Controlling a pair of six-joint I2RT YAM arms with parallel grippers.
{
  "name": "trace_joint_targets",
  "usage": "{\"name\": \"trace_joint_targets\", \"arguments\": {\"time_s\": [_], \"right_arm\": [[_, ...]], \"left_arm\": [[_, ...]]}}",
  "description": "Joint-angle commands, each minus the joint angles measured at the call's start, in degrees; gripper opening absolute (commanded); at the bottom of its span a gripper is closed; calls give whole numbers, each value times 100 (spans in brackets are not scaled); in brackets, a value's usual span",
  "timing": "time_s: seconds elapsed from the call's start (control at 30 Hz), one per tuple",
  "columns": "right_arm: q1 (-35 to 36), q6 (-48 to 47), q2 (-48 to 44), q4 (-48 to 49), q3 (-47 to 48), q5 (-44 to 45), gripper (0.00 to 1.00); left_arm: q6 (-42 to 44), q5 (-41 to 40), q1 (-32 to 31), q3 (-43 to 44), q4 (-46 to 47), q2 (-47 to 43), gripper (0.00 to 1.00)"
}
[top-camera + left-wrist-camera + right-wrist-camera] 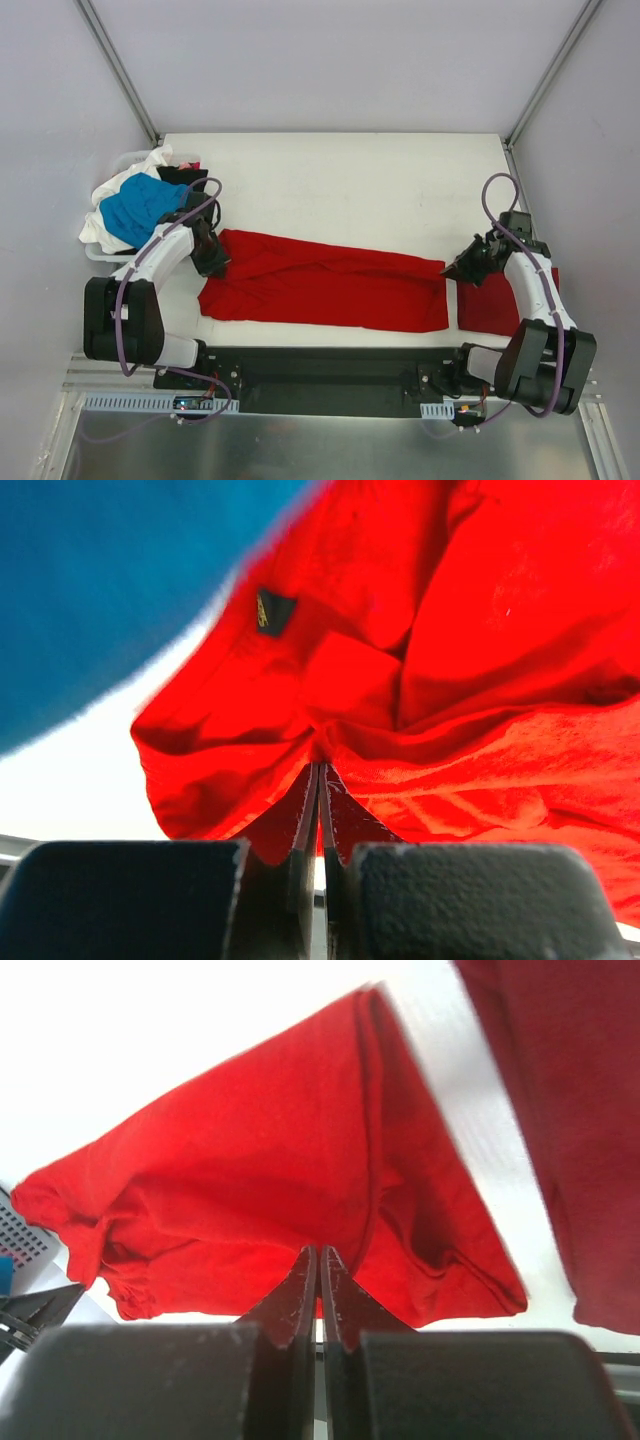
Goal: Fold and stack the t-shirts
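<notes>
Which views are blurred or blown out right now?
Top external: sharp, evenly lit. Left wrist: held red shirt fairly sharp, blue shirt blurred, table washed out. Right wrist: table blown out too, folded shirt at the right edge soft.

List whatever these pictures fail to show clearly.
Left wrist view: the print on the small dark label of the long red cloth t-shirt, blurred.
Top view: how many shirts are in the blue, white and black cloth pile, overlapping.
Top view: the layers of the folded red cloth square, partly under the right arm.
</notes>
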Motion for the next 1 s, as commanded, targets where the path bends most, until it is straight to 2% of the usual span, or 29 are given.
{"name": "trace_joint_targets", "arguments": {"time_s": [0.0,0.43,0.83,0.87,0.9,0.93,0.97], "right_arm": [[-240,-114,208,86,282,-99,1],[-530,-193,490,86,616,-108,1],[-539,-220,165,60,151,-37,1],[-539,-237,139,42,133,-37,1],[-530,-246,130,51,107,-37,1],[-530,-255,121,42,45,-46,9],[-530,-263,121,-2,27,-46,46]], "left_arm": [[296,47,194,329,-62,54,0],[551,30,414,601,-132,335,0],[648,135,528,505,-141,318,0],[666,153,528,487,-133,309,3],[674,170,528,478,-133,300,20],[683,179,528,470,-133,283,34],[692,179,528,461,-133,265,50]]}}
